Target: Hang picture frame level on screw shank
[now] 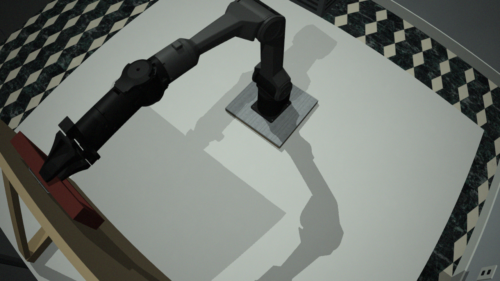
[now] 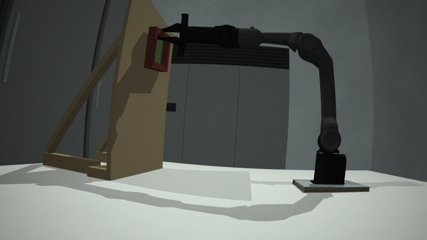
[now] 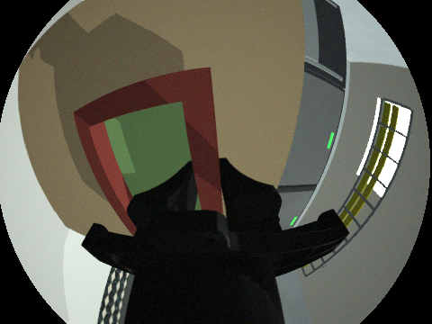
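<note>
Overhead view showed the arm [image 1: 164, 66] stretched from its base plate [image 1: 303, 104] out to the left edge, where the gripper [image 1: 49, 174] met the red picture frame [image 1: 70, 199] lying flat against the tan wooden board [image 1: 115, 251]. Only the frame's top edge was visible from above; a thin grey strip sat between frame and board, too small to identify.

Side view showed the frame [image 2: 150, 49] high on the board [image 2: 140, 119], its top bar pinched between the jaws, one above and one below, with the gripper [image 2: 162, 33] reaching in level. The frame's lower edge looked tipped slightly rather than square to the board. The screw was hidden behind the frame.

Wrist view showed the fingers clamped on one red bar of the frame [image 3: 201, 121], with the green panel [image 3: 150, 150] beside them and the board [image 3: 229, 36] behind.

Judging from this, seating was the step in hand. Doing it well would mean keeping the frame pressed close to the board so the hanger drops behind the screw head, lowering gently, levelling the top bar, and releasing only once the weight rests on the shank.

No containers appeared in any view.
</note>
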Available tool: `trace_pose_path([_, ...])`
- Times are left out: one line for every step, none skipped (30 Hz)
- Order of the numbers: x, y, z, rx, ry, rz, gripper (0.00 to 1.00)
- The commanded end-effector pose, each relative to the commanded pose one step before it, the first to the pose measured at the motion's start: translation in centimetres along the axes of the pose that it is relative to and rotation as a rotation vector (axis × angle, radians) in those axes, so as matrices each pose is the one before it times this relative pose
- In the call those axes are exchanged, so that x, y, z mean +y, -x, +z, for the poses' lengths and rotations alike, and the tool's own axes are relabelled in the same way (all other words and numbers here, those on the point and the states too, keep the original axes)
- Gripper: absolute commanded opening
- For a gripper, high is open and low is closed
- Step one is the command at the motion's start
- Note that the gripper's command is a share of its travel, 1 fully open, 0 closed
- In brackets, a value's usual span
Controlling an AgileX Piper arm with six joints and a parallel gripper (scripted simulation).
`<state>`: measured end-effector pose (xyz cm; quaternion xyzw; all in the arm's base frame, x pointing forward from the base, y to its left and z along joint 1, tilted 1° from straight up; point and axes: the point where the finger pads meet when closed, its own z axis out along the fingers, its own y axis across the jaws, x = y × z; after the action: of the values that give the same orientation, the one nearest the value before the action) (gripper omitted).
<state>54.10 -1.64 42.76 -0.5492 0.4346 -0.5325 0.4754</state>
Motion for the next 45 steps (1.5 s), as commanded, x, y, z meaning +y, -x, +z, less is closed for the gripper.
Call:
trace_pose_path([-0.316, -0.122, -0.040, 0.00036, -0.00463, 0.01020, 0.00])
trace_pose_path([-0.005, -0.035, 0.000, 0.00020, 0.00000, 0.00584, 0.00])
trace_pose_path([-0.005, -0.034, 0.000, 0.00020, 0.00000, 0.00578, 0.00])
trace_pose_path([-0.005, -0.034, 0.000, 0.00020, 0.00000, 0.00571, 0.00])
trace_pose_path([-0.003, -0.037, 0.000, 0.00021, 0.00000, 0.00610, 0.00])
trace_pose_path([0.000, 0.000, 0.000, 0.00000, 0.00000, 0.00000, 0.00])
trace_pose_path([0.000, 0.000, 0.000, 0.00000, 0.00000, 0.00000, 0.00])
trace_pose_path([-0.014, -0.027, -0.004, 0.00021, -0.00018, 0.00599, 0.00])
trace_pose_path([0.006, -0.043, 0.003, 0.00021, 0.00014, 0.00592, 0.00])
trace_pose_path([-0.001, -0.038, 0.000, 0.00025, 0.00004, 0.00579, 0.00])
trace_pose_path([-0.005, -0.034, -0.001, 0.00023, -0.00002, 0.00566, 0.00])
trace_pose_path([-0.005, -0.032, -0.001, 0.00017, -0.00003, 0.00567, 0.00])
trace_pose_path([-0.002, -0.033, 0.000, 0.00017, 0.00000, 0.00570, 0.00])
trace_pose_path([-0.002, -0.033, 0.000, 0.00020, 0.00000, 0.00554, 0.00])
trace_pose_path([-0.003, -0.032, 0.000, 0.00020, -0.00001, 0.00537, 0.00])
trace_pose_path([-0.003, -0.031, 0.000, 0.00019, -0.00001, 0.00520, 0.00])
trace_pose_path([-0.003, -0.030, 0.000, 0.00018, -0.00001, 0.00502, 0.00])
trace_pose_path([-0.002, -0.030, 0.000, 0.00018, -0.00001, 0.00499, 0.00])
trace_pose_path([-0.001, -0.030, 0.000, 0.00018, 0.00000, 0.00498, 0.00])
trace_pose_path([-0.002, -0.029, 0.000, 0.00018, -0.00001, 0.00477, 0.00])
trace_pose_path([-0.002, -0.027, 0.000, 0.00017, -0.00002, 0.00456, 0.00])
trace_pose_path([-0.002, -0.025, 0.000, 0.00015, -0.00002, 0.00433, 0.00])
trace_pose_path([0.000, 0.000, 0.000, 0.00000, 0.00000, 0.00000, 0.00])
trace_pose_path([0.000, 0.000, 0.000, 0.00000, 0.00000, 0.00000, 0.00])
trace_pose_path([-0.009, -0.017, -0.003, 0.00013, -0.00014, 0.00409, 0.00])
trace_pose_path([0.005, -0.029, 0.002, 0.00014, 0.00010, 0.00390, 0.00])
trace_pose_path([0.001, -0.025, 0.001, 0.00016, 0.00003, 0.00368, 0.00])
trace_pose_path([-0.001, -0.022, 0.000, 0.00016, -0.00002, 0.00368, 0.00])
trace_pose_path([-0.002, -0.019, -0.001, 0.00011, -0.00004, 0.00343, 0.00])
trace_pose_path([-0.001, -0.018, 0.000, 0.00010, -0.00002, 0.00318, 0.00])
trace_pose_path([0.000, -0.017, 0.000, 0.00010, 0.00000, 0.00294, 0.00])
trace_pose_path([-0.001, -0.016, 0.000, 0.00010, -0.00001, 0.00270, 0.00])
trace_pose_path([-0.001, -0.014, 0.000, 0.00009, -0.00001, 0.00246, 0.00])
trace_pose_path([0.000, -0.013, 0.000, 0.00008, 0.00001, 0.00222, 0.00])
trace_pose_path([0.002, -0.011, 0.000, 0.00007, 0.00004, 0.00200, 0.00])
trace_pose_path([0.001, -0.010, 0.000, 0.00006, 0.00003, 0.00177, 0.00])
trace_pose_path([0.000, -0.009, 0.000, 0.00005, 0.00001, 0.00155, 0.00])
trace_pose_path([0.000, -0.008, 0.000, 0.00005, 0.00001, 0.00134, 0.00])
trace_pose_path([0.000, -0.006, 0.000, 0.00004, 0.00001, 0.00115, 0.00])
trace_pose_path([0.000, 0.000, 0.000, 0.00000, 0.00000, 0.00000, 0.00])
trace_pose_path([0.000, 0.000, 0.000, 0.00000, 0.00000, 0.00000, 0.00])
trace_pose_path([0.001, -0.004, 0.000, 0.00003, 0.00001, 0.00114, 0.00])
trace_pose_path([0.000, -0.006, 0.000, 0.00003, -0.00001, 0.00085, 0.00])
trace_pose_path([0.000, -0.004, 0.000, 0.00003, -0.00001, 0.00078, 0.00])
trace_pose_path([0.000, -0.002, 0.000, 0.00002, 0.00000, 0.00051, 0.00])
